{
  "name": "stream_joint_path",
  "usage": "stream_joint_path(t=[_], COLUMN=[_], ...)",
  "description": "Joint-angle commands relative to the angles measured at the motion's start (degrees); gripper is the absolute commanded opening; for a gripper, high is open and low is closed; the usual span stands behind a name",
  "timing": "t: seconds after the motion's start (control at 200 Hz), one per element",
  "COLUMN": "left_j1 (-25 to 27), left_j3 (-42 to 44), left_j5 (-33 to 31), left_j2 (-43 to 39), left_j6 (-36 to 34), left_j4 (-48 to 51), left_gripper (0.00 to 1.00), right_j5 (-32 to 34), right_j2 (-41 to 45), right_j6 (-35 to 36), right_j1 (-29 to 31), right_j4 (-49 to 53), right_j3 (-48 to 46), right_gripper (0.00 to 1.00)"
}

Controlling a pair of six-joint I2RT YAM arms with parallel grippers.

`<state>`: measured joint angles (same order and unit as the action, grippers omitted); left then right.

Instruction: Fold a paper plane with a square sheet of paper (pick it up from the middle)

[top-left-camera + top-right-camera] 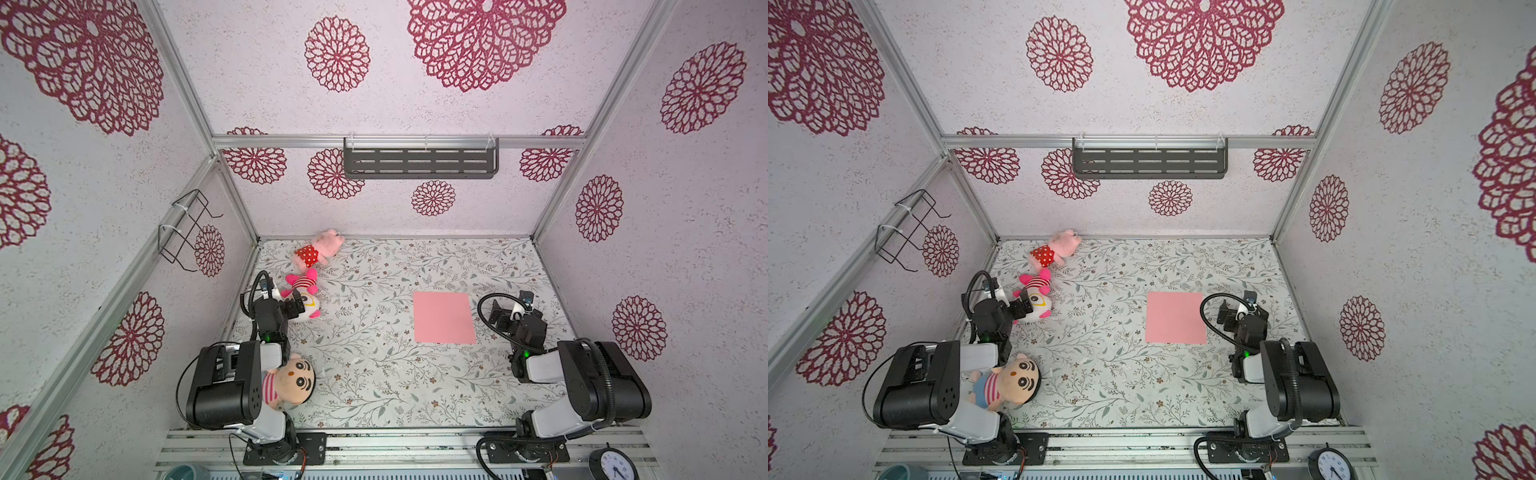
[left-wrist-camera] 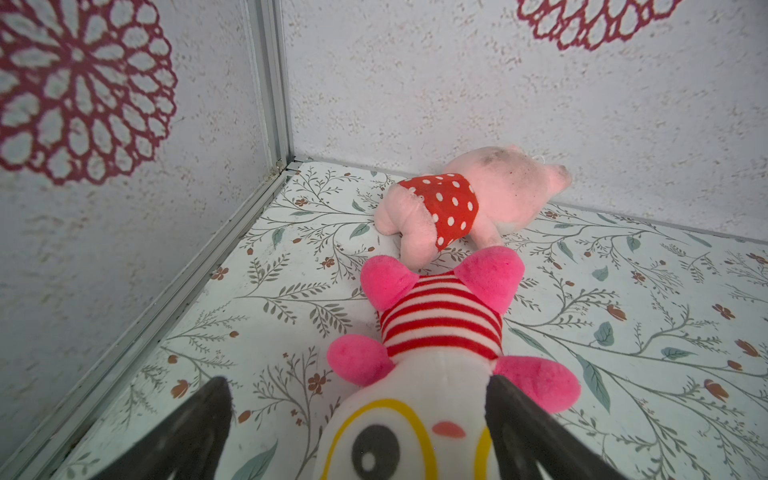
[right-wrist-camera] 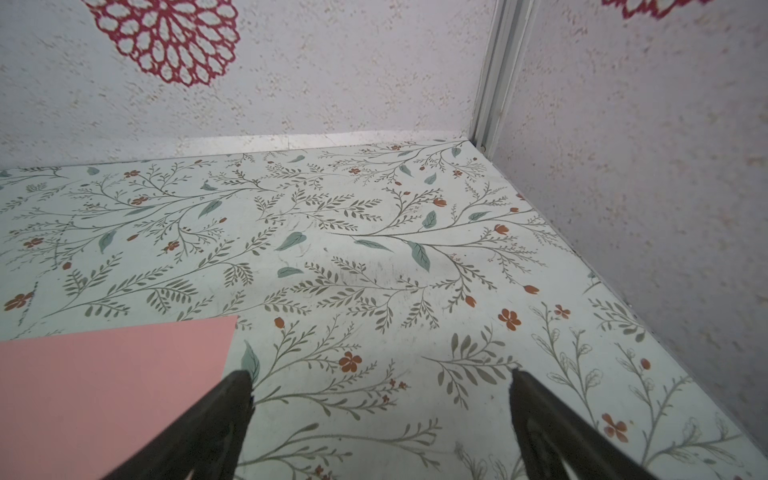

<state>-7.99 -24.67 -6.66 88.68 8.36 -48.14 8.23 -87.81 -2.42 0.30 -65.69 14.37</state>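
The square sheet of thin, plain light pink paper (image 1: 444,318) lies flat and unfolded on the floral-patterned worktop (image 1: 374,374), right of the middle in both top views (image 1: 1176,318), with nothing resting on it. The right claw (image 1: 505,314) sits low just beside the sheet's right edge, its two dark fingers (image 3: 224,419) spread wide apart and holding nothing; in the right wrist view one finger stands at the paper's near corner (image 3: 104,386), though whether it touches the sheet cannot be told. The left claw (image 1: 296,306) is well apart from the paper, near the left wall, with its jaws likewise wide open and empty. In the left wrist view its fingers (image 2: 523,424) stand on either side of the head of a white plush toy with hot-pink limbs and a red-striped shirt (image 2: 440,332), without closing on it. Beyond that toy, by the back wall, lies a pale pink plush pig in a red dress with white dots (image 1: 318,249). A plush boy doll with black hair and a pink-striped shirt (image 1: 291,382) lies beside the left arm's base. A dark slotted metal shelf (image 1: 420,161) hangs on the back wall.
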Motion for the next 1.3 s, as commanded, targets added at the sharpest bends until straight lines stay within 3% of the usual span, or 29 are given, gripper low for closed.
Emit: stream_joint_path(t=[0.0, 0.445, 0.495, 0.575, 0.695, 0.831, 0.961, 1.061, 1.171, 1.296], left_j1=[-0.03, 0.33, 1.02, 5.55, 8.81, 10.10, 11.64, 12.48, 14.88, 18.24], left_j3=[-0.06, 1.34, 1.90, 0.22, -6.21, -14.40, -23.27, -26.92, -28.21, -29.01], left_j5=[0.47, -1.19, -4.82, -18.88, -25.25, -18.99, -12.19, -2.51, 5.85, 11.14], left_j2=[0.17, -1.37, -4.44, -10.96, -18.66, -22.26, -20.68, -17.47, -13.79, -10.58], left_j6=[-0.79, -0.64, -0.47, -0.85, 7.92, 19.95, 31.38, 34.32, 35.23, 37.10], left_j4=[-0.72, -2.46, -1.19, 7.01, 24.62, 40.69, 55.01, 57.45, 55.28, 53.45], left_gripper=[0.97, 0.97, 0.97, 0.97, 0.97, 0.97, 0.97, 0.97, 0.97, 0.97], right_j5=[-0.32, 1.54, 2.67, 6.22, 6.23, 1.41, -8.44, -14.01, -14.91, -16.78], right_j2=[-0.04, 3.08, 6.92, 12.32, 18.44, 18.79, 14.23, 8.80, 4.34, -1.64], right_j6=[0.86, 0.57, 0.73, 0.25, -9.84, -22.58, -29.04, -32.98, -34.76, -36.69], right_j1=[-0.21, -0.04, 0.34, 1.60, 1.95, 3.07, 6.07, 9.23, 13.56, 16.58], right_j4=[-2.25, 0.25, 5.35, 13.94, 31.27, 50.31, 54.72, 55.03, 54.06, 54.02], right_j3=[0.48, 0.53, 1.50, 3.93, 9.62, 17.59, 21.26, 23.85, 25.89, 28.89], right_gripper=[0.99, 0.99, 0.99, 0.99, 0.99, 0.99, 0.99, 0.95, 0.95, 0.90])
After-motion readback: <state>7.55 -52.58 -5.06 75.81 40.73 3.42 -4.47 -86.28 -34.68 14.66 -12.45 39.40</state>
